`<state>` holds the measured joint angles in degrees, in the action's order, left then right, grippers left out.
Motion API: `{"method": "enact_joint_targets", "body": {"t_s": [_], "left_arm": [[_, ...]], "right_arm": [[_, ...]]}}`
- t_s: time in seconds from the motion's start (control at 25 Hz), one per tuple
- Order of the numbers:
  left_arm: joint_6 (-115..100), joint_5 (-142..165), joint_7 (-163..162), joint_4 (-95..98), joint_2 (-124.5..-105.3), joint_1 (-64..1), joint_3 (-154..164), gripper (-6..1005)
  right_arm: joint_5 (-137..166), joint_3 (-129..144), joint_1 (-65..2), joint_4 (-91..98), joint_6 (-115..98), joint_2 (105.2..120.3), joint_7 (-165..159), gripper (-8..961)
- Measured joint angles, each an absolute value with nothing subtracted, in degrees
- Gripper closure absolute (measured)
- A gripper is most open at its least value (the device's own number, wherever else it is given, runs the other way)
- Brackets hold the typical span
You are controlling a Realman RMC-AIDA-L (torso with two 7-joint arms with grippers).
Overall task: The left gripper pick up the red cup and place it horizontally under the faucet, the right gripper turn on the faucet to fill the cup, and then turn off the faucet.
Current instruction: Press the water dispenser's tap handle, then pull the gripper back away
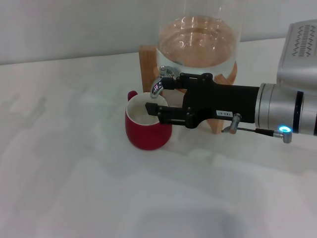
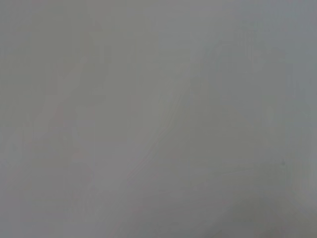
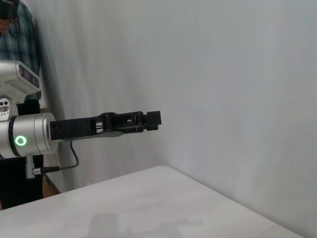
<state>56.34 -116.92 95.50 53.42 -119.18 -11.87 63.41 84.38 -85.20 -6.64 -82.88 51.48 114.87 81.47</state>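
Note:
The red cup stands upright on the white table, its white inside directly under the spout of the chrome faucet. The faucet is fitted to a glass dispenser holding brownish liquid. My right gripper reaches in from the right and is open. One finger lies beside the faucet body and the other hangs over the cup's rim, with the spout between them. My left gripper shows only in the right wrist view, held in the air far from the cup. The left wrist view shows only a plain grey surface.
The dispenser rests on a wooden stand behind the cup. White table stretches to the left and front of the cup. A pale wall rises behind the dispenser.

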Motion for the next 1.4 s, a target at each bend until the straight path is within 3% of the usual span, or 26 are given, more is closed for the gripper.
{"method": "enact_joint_targets", "body": {"t_s": [1.4], "left_arm": [[56.4,-116.8,94.9,53.5,-119.18,-11.9,63.5,124]], "right_arm": [[84.5,-88.1,-5.9,-82.8,51.3,114.79,81.5,233]]}}
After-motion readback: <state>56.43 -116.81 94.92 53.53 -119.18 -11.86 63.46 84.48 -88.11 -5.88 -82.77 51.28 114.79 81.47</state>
